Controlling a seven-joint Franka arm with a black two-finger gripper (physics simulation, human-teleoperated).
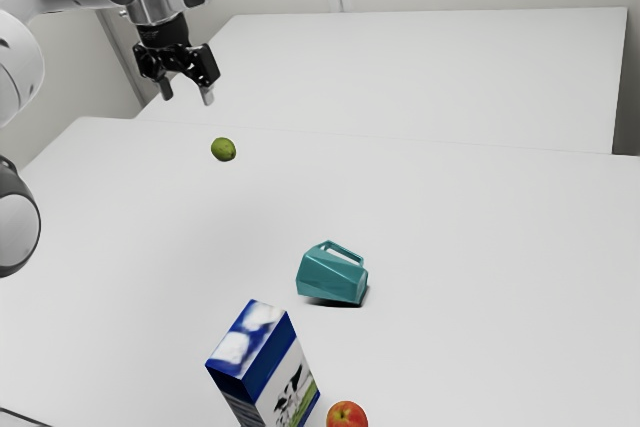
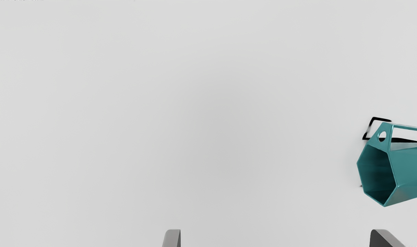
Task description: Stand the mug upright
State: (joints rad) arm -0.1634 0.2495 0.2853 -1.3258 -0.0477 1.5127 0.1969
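Observation:
A teal faceted mug (image 1: 332, 276) lies on its side on the white table, its handle on the upper side. My gripper (image 1: 187, 94) is high above the table in the exterior view's upper left, well apart from the mug. In the wrist view the mug (image 2: 409, 168) shows its dark open mouth and part of its handle; its far end is cut off. The gripper (image 2: 275, 236) stands open there, its two fingertips wide apart with nothing between them.
A blue and white milk carton (image 1: 265, 367) stands near the mug, with a red apple (image 1: 347, 416) beside it at the exterior view's bottom. A green lime (image 1: 223, 149) is on the table (image 1: 480, 217), below the gripper in the exterior view.

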